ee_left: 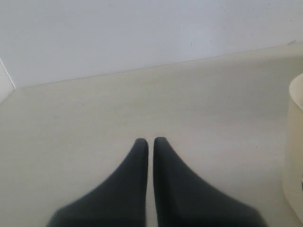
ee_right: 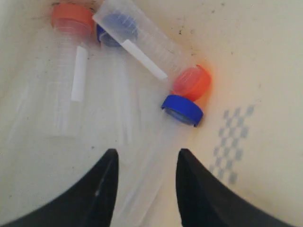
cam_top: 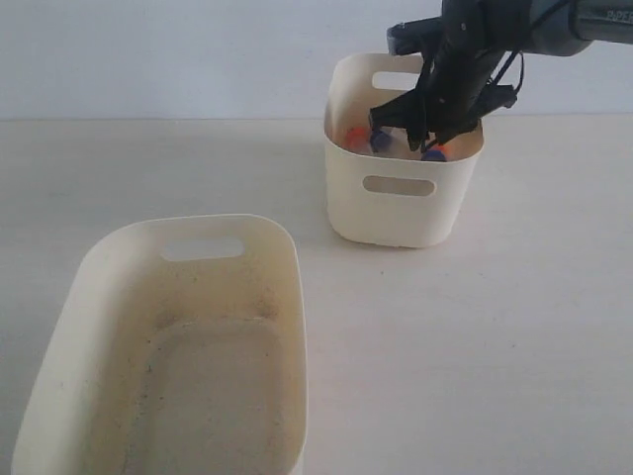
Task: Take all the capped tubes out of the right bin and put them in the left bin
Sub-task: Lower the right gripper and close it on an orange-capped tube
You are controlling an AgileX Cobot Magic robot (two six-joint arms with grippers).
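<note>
Nearest the exterior camera sat the left bin, cream-white with rounded corners, one oval handle slot in its far end and a speckled greyish floor; no tube showed inside it. Farther back on the pale table stood the right bin, smaller-looking, tall-sided, with an oval slot in each end.

All the capped tubes in view lay in the right bin. The right wrist view showed four: slim, clear plastic bodies with faint graduation lines, two bearing a white label strip. One orange-capped tube lay alongside a tube whose dark blue cap was half hidden beneath a second, slanting tube ending in an orange cap. Just beside that cap rested the blue-capped tube, its clear body running back between the black fingers.

From above, the right gripper reached down into the right bin, jaws standing partly apart and straddling the blue-capped tube's body; whether the pads touched it could not be told, and nothing was lifted.

Over bare table, the left gripper had its dark fingers drawn together with only a thin slit between them, holding nothing.
</note>
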